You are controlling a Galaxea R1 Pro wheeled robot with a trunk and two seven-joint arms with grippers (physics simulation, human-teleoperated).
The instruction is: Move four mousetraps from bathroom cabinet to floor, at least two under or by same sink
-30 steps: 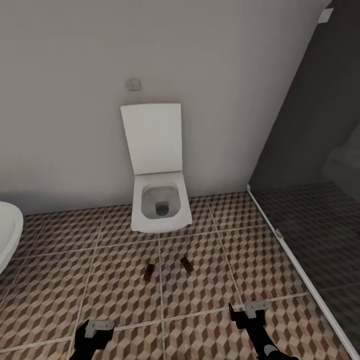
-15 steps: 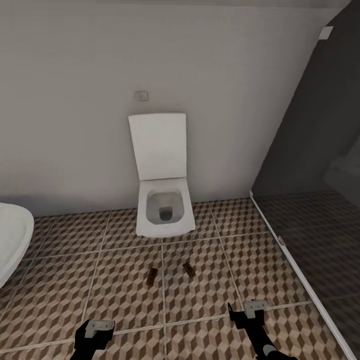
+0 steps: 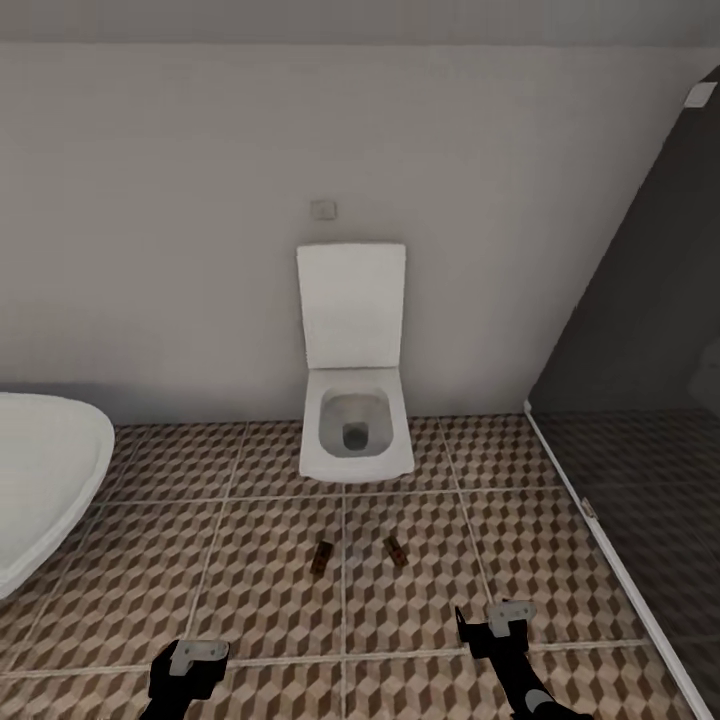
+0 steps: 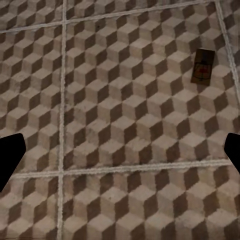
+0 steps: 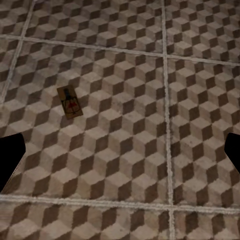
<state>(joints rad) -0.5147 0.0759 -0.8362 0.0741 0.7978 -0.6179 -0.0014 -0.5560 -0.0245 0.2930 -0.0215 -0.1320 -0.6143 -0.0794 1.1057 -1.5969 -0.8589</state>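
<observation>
Looking down over both arms, you have two mousetraps lying flat on the floor ahead of your grippers, one just left of a grout line and the other just right of it, near each other but apart. Both lie in front of the toilet, whose lid stands raised against the wall. Your left gripper and right gripper hang low above the tiles, empty, each with its jaws spread wide. Beyond the left jaws a trap shows its red spot; beyond the right jaws lies a trap too. A white basin sits far left of the left jaws, and a dark glass panel stands to the right.
</observation>
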